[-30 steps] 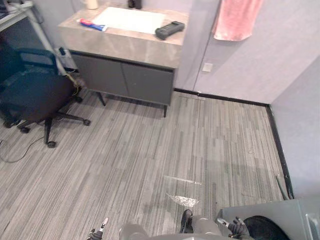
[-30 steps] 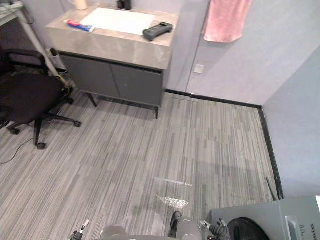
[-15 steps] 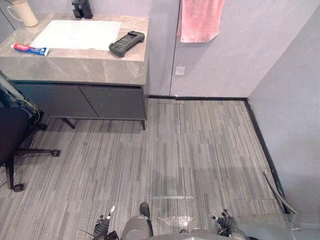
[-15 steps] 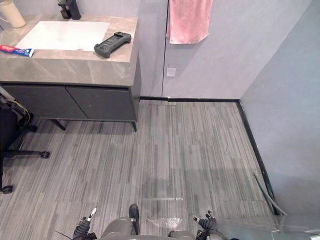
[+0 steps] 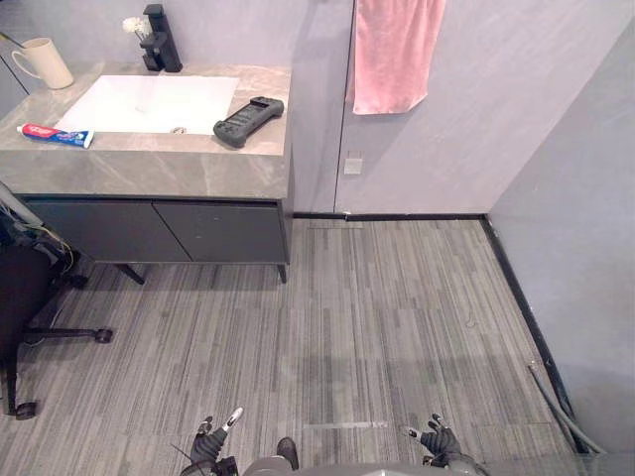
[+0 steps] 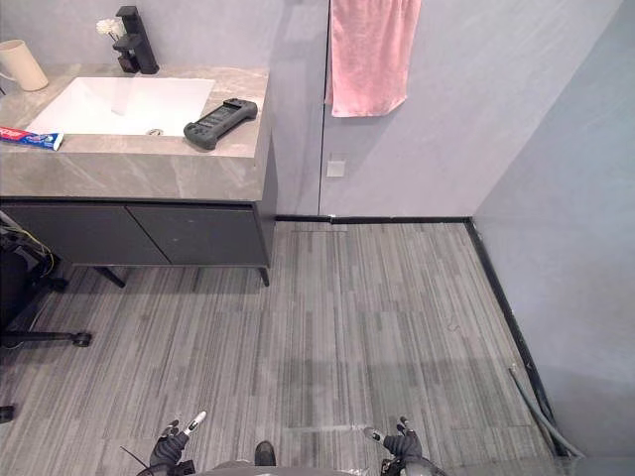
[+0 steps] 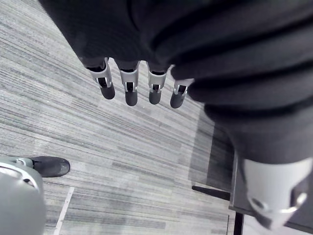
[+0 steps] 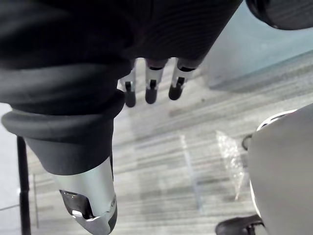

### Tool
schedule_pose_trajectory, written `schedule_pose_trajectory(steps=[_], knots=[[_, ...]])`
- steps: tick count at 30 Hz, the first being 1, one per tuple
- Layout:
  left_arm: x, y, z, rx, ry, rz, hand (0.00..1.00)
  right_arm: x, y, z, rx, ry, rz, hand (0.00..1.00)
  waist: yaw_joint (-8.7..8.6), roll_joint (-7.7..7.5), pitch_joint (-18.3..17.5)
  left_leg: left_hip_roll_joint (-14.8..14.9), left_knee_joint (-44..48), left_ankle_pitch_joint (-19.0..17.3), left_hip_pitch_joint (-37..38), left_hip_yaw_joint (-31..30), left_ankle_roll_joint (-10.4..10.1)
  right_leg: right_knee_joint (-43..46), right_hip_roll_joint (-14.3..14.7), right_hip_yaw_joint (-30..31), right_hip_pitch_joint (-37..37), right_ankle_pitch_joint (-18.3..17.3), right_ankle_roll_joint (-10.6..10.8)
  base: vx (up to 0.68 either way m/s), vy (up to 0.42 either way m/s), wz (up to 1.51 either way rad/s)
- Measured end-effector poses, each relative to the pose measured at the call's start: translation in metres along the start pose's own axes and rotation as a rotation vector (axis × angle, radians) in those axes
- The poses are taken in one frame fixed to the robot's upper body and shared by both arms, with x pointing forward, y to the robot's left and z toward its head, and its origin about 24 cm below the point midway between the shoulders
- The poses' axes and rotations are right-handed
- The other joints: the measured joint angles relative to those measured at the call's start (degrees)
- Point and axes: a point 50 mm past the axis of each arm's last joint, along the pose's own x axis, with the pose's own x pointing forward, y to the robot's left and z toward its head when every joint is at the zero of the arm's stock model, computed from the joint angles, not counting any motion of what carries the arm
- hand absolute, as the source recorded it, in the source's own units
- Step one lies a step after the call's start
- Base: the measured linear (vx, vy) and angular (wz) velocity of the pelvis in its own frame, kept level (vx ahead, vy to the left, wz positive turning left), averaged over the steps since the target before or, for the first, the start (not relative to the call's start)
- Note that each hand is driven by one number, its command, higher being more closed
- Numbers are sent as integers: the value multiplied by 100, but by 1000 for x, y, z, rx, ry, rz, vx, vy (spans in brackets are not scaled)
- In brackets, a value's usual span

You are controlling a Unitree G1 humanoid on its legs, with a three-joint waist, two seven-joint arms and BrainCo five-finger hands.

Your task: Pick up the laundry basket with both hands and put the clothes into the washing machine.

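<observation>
your left hand (image 5: 210,446) and your right hand (image 5: 435,442) both hang low at the near edge of the head views, over the grey striped floor (image 5: 397,297), and neither has hold of anything: in the wrist views the left fingers (image 7: 128,88) and the right fingers (image 8: 149,88) point down nearly straight and relaxed, with only bare floor past them. no laundry basket or clothes, and only part of the washing machine, can be made out from where you're looking now, so you can't say where the basket stands or whether the clothes are already in the drum. what you face instead is a corner of the room: a stone-topped bench (image 5: 149,164) with a white sink (image 5: 149,104), a black tap (image 5: 159,40), a cup (image 5: 45,61), a tube of toothpaste (image 5: 55,135) and a dark handheld device (image 5: 248,120) on it, a pink towel (image 5: 397,50) hanging on the wall, and an office chair (image 5: 25,297) at the left edge. empty hands away from the basket would fit a point before you go to lift it, and equally a point after the clothes are loaded and the basket is let go; these pictures don't settle which.
</observation>
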Motion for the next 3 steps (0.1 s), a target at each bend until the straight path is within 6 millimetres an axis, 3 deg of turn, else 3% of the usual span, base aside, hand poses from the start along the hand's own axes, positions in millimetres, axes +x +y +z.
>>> schedule_pose_trajectory(steps=[3], knots=[[0, -4, 0, -8, 2, -8, 0, -1, -3, -5, 5, 15, -9, 0, -22, 24, -7, 10, -201, 136, 48, -46, -33, -132, 59, -1, 32, 42, -14, -2, -59, 3]])
